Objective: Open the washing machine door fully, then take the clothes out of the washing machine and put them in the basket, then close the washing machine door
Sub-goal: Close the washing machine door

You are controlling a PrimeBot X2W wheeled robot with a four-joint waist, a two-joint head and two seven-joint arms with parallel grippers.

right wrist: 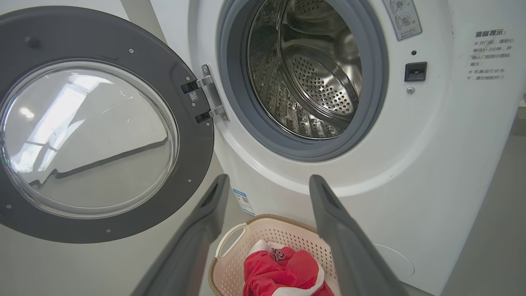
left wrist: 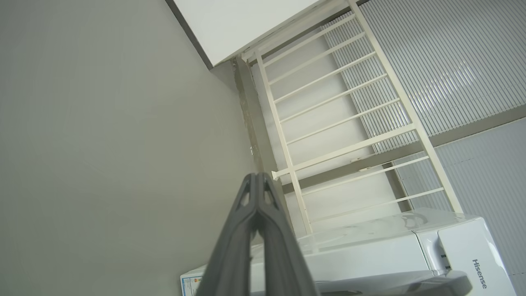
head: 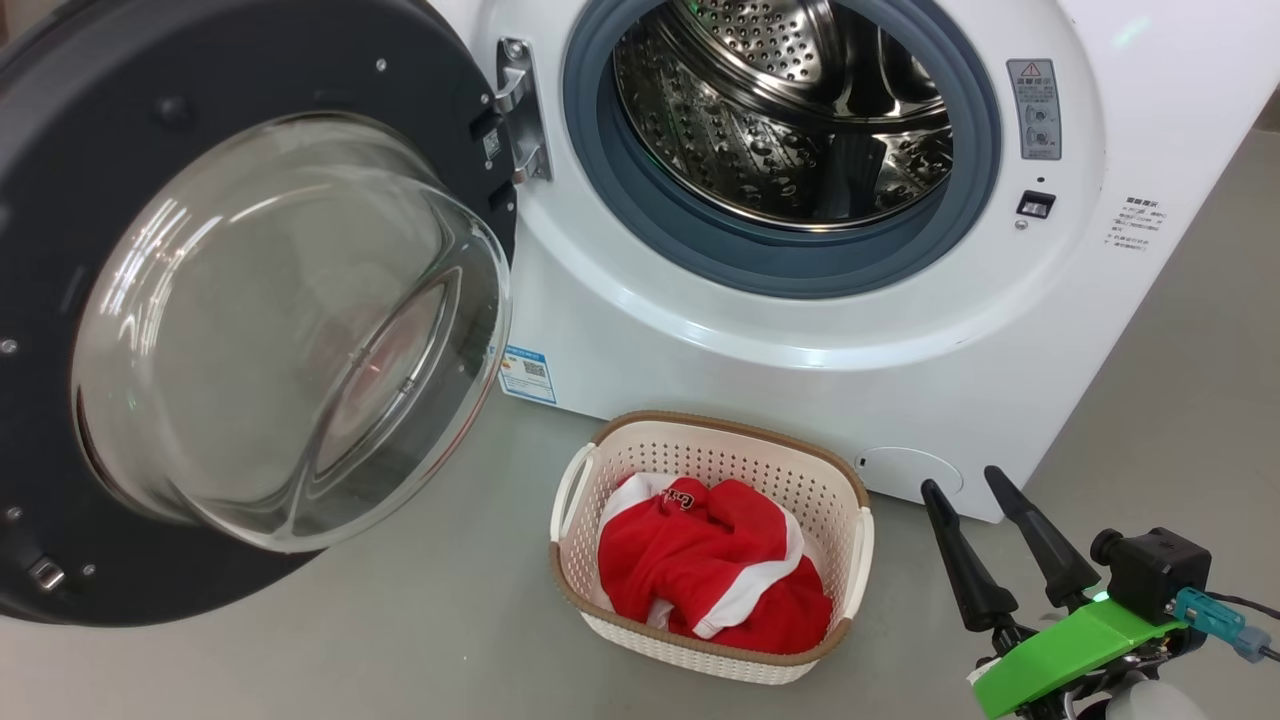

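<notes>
You have the door (head: 250, 320) wide, drum (head: 760, 130) seemingly empty, clothes (head: 710, 575) in the basket (head: 700, 428) on the floor (head: 450, 640) before the machine (head: 900, 400); right hand (head: 962, 480) gapes empty, left hand (left wrist: 257, 177) pinched closed; only door-closing remains.

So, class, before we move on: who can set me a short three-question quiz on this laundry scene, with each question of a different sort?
1. True or false: the washing machine door is shut.
2. Where are the clothes? A: in the drum. B: in the basket. C: on the floor.
3. Fill the gap: the right gripper, low beside the basket, holds nothing and its jaws stand ___.

Key
1. False: it is swung wide open.
2. B.
3. Open.
</notes>
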